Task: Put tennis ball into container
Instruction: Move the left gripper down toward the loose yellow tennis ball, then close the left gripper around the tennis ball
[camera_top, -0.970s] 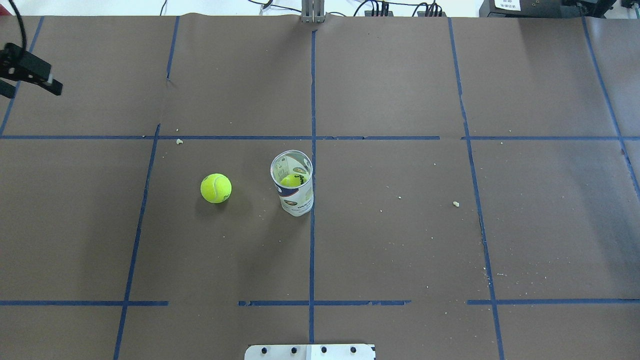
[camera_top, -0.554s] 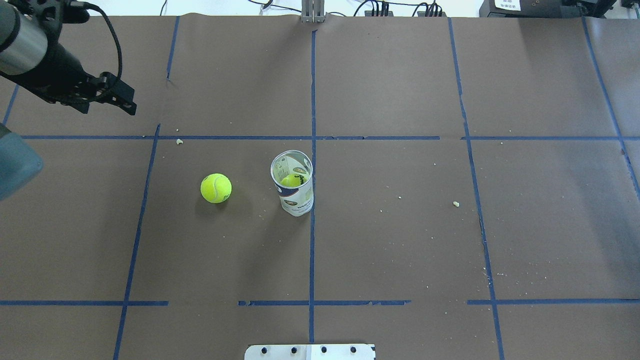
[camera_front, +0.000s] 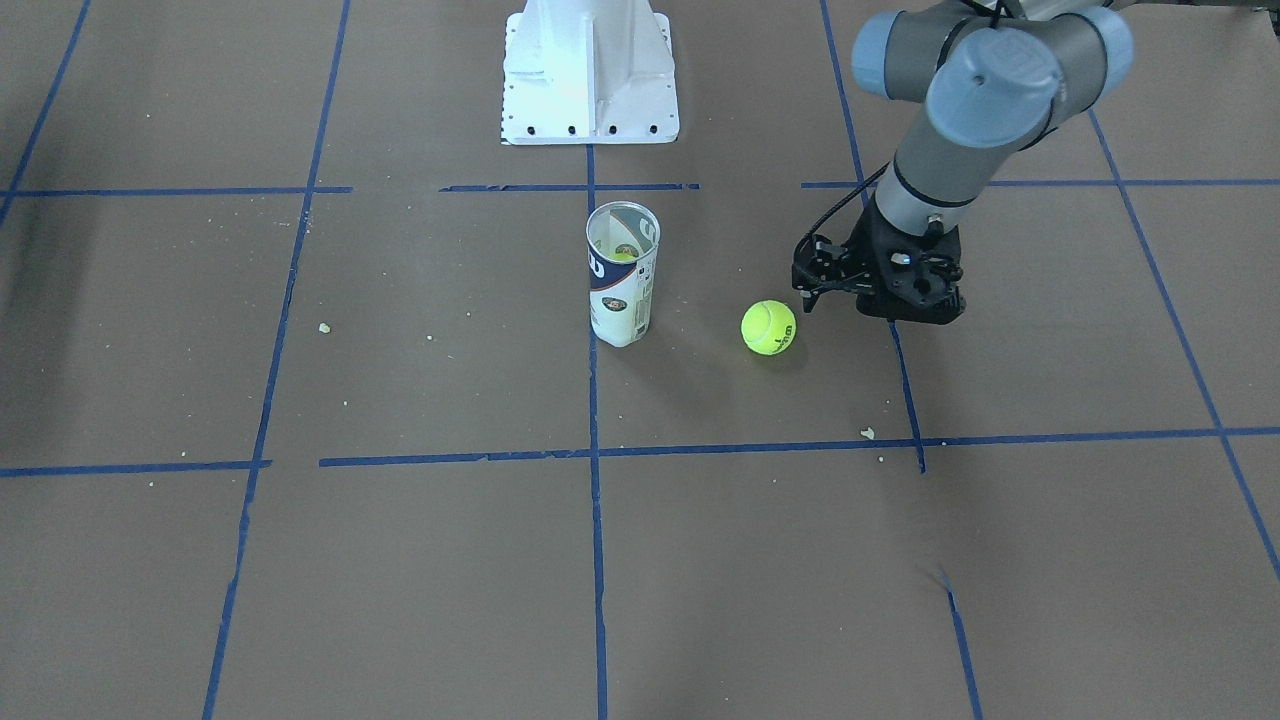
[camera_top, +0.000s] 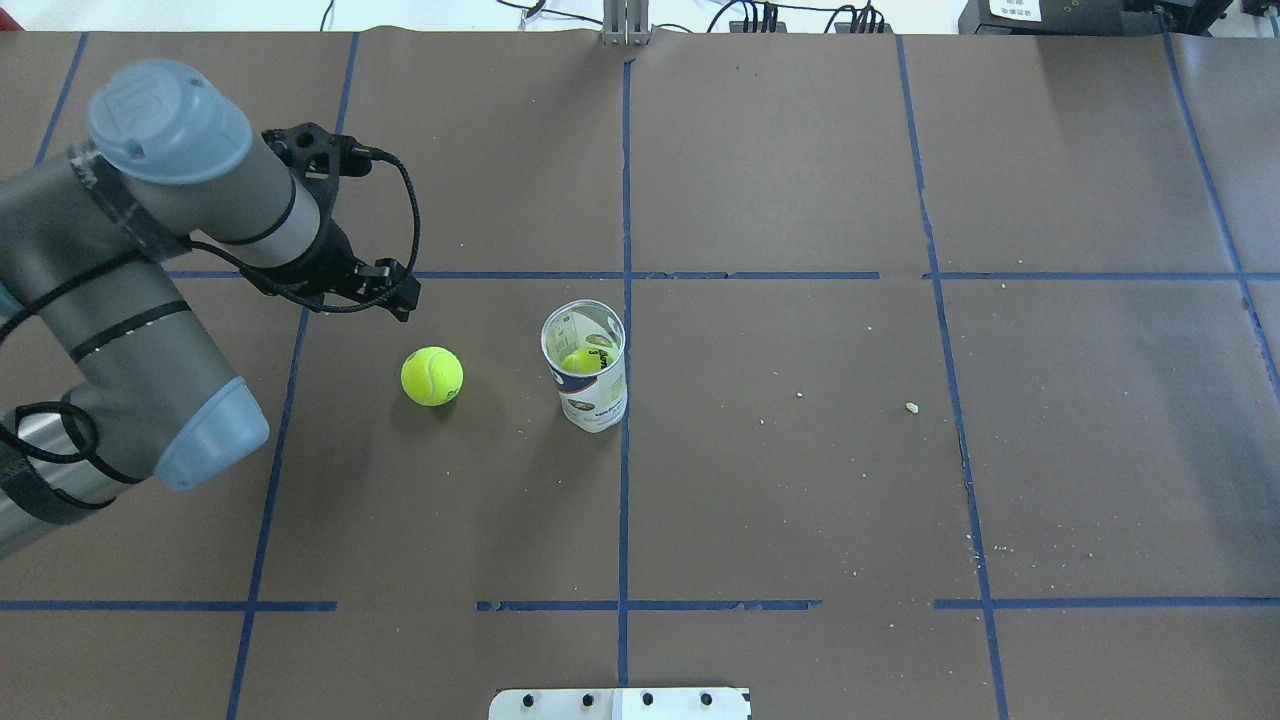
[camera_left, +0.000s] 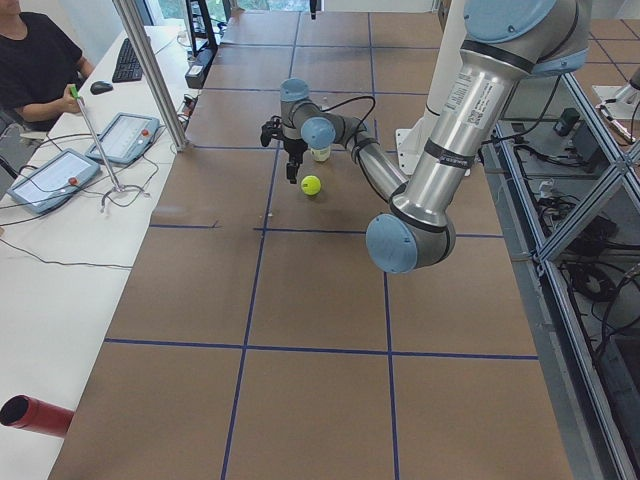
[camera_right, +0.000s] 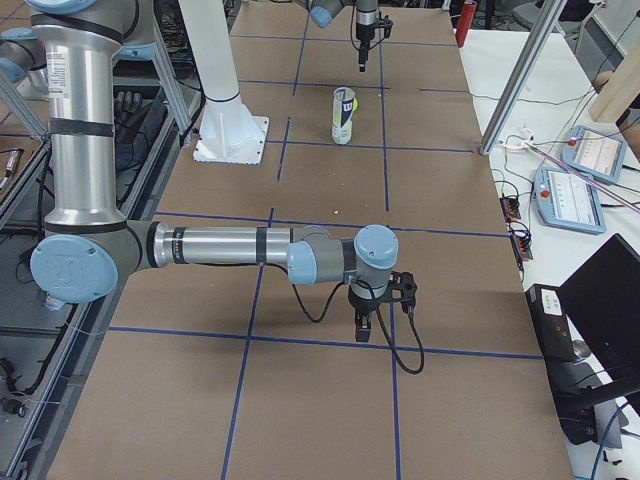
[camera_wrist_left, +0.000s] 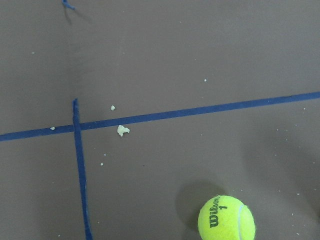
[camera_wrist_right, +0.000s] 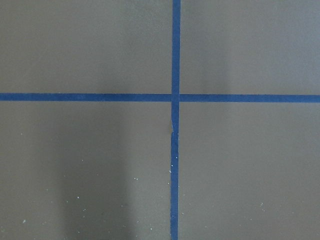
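Note:
The tennis ball (camera_top: 432, 376) lies on the brown table, left of the container (camera_top: 588, 375), and also shows low in the left wrist view (camera_wrist_left: 226, 219). The clear can (camera_front: 622, 275) stands upright and open-topped, with a second yellow-green ball (camera_top: 583, 361) inside it. My left gripper (camera_top: 404, 298) points down, just beyond the loose ball and a little to its left. Its fingers are wide open, holding nothing (camera_front: 804, 303). My right gripper (camera_right: 362, 328) hangs far off to the right of the can; it is empty, but I cannot tell whether it is open or shut.
The white pedestal base (camera_front: 590, 70) stands at the robot's side of the table, on the near side of the can. Blue tape lines cross the brown paper. An operator (camera_left: 40, 60) sits at a side desk with tablets. A red cylinder (camera_left: 35, 415) lies off the table.
My left arm has swung in from the table's far-left edge toward the loose ball. The ball and the can have not moved.

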